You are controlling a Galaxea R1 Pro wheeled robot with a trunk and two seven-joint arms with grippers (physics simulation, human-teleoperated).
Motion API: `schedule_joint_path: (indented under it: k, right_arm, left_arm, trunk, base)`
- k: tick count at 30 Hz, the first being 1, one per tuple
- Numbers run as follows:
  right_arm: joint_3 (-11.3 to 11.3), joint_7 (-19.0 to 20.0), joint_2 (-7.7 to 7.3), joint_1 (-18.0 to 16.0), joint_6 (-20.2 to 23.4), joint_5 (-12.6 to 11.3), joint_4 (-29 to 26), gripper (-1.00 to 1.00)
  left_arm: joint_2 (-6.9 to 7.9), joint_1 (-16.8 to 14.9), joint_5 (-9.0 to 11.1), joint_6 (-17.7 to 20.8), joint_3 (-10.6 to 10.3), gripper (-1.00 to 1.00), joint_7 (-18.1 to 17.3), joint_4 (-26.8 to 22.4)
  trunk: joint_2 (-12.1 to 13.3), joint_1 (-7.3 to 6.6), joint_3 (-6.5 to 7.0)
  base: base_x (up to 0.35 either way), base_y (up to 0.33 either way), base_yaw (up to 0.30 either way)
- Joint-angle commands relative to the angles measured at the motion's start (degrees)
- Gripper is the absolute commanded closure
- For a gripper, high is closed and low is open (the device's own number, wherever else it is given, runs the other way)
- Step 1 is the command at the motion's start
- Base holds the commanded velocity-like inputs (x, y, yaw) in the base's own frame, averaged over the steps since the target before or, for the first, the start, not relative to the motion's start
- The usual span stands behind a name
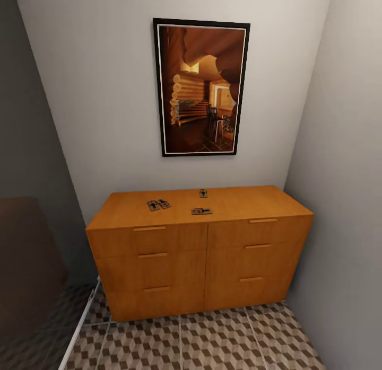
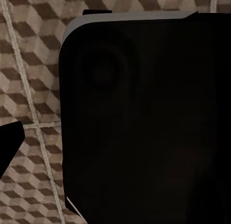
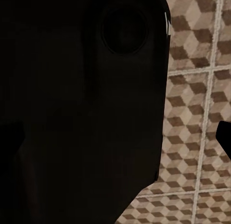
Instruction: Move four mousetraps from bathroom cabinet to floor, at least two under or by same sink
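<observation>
The orange-brown cabinet (image 1: 201, 253) stands against the far wall in the head view, all its drawers shut. Several mousetraps lie on its flat top: a pair side by side (image 1: 158, 204) at the left, one (image 1: 203, 193) near the wall and one (image 1: 201, 211) nearer the front edge. The cube-patterned bathroom floor (image 1: 212, 343) spreads in front of it. In the wrist views both arms hang low beside the robot's dark body over the tiles. The left gripper (image 2: 115, 142) shows one fingertip (image 2: 9, 142) at the frame's edge. The right gripper (image 3: 115, 137) has a fingertip (image 3: 224, 135) far out to the side. Both hold nothing. The sink is out of view.
A framed picture (image 1: 201, 86) hangs above the cabinet. A grey wall (image 1: 345, 200) closes in on the right, right beside the cabinet. At the left are a dark wall and a blurred brown shape (image 1: 26, 264). A white strip (image 1: 79, 327) runs along the floor.
</observation>
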Motion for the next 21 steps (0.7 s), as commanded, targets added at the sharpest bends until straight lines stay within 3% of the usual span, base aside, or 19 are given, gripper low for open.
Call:
schedule_joint_path:
  k: [1,10,15,21]
  right_arm:
    - [0.0,0.0,0.00,0.0,0.0,0.0,0.0,-1.00]
    - [0.4,0.0,0.01,0.0,0.1,0.7,0.0,-1.00]
    - [0.6,0.2,-0.48,0.0,0.5,0.9,-2.4,-1.00]
    - [0.6,0.3,-0.94,0.0,3.1,0.7,-10.3,-1.00]
  left_arm:
    - [0.00,0.0,0.1,-0.2,0.1,-1.00,0.0,0.0]
    - [-0.05,0.0,0.1,0.1,-0.2,-1.00,0.5,-1.6]
    - [0.10,0.0,0.8,0.6,-0.3,-1.00,0.6,-8.2]
    - [0.15,0.0,2.2,2.4,-0.3,-1.00,0.6,-15.3]
  trunk:
    - [0.0,0.00,-0.04]
    - [0.0,0.00,-0.04]
    - [0.0,0.00,-0.04]
    - [0.0,0.00,-0.04]
  base:
    - [0.000,0.000,0.000]
    - [0.000,0.000,0.000]
    - [0.000,0.000,0.000]
    - [0.000,0.000,0.000]
